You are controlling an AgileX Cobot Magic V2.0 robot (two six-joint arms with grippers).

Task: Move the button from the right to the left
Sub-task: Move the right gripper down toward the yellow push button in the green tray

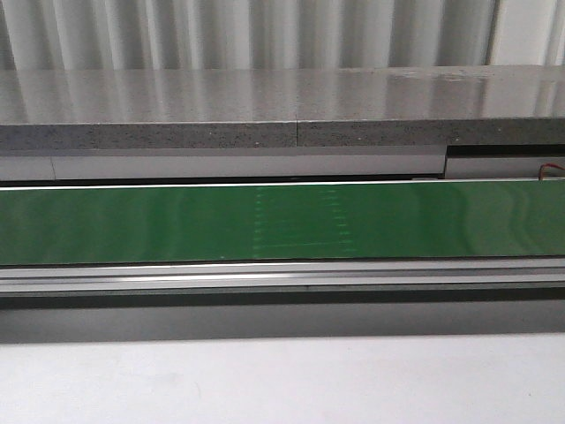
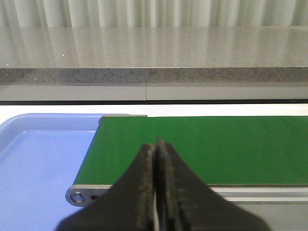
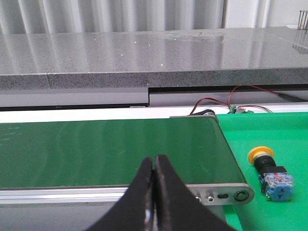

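**A:** Where does the small push button (image 3: 270, 172) with the round yellow mushroom cap lie?

**B:** On a bright green mat (image 3: 284, 139), just beside the rounded metal end of the long green conveyor belt (image 3: 110, 149). Only the right wrist view shows it. A black collar sits under the yellow cap, and below that a boxy blue-and-clear contact block.

**A:** Which way does it point?

**B:** It lies on its side. Its long axis runs from cap to block, with the cap toward the grey speckled stone counter (image 3: 144, 57) at the back and the block toward the camera.

**A:** What surrounds it?

**B:** Red and black wires (image 3: 231, 98) loop near the belt's far corner, behind the button. The belt's silver side rail (image 3: 211, 195), with its screw holes, stands between the button and the right tool (image 3: 154, 166). In the front view the belt (image 1: 282, 221) spans the whole frame above a pale desk (image 1: 282, 380), with pleated white curtains (image 1: 265, 31) behind the counter.

**A:** And the tools?

**B:** The right tool's two black fingers are pressed together with nothing between them, hovering at the belt's near edge, well apart from the button. The left tool (image 2: 156, 149) is likewise clenched on nothing, above the belt's other end (image 2: 202, 149), beside a light blue plastic tray (image 2: 38, 163).
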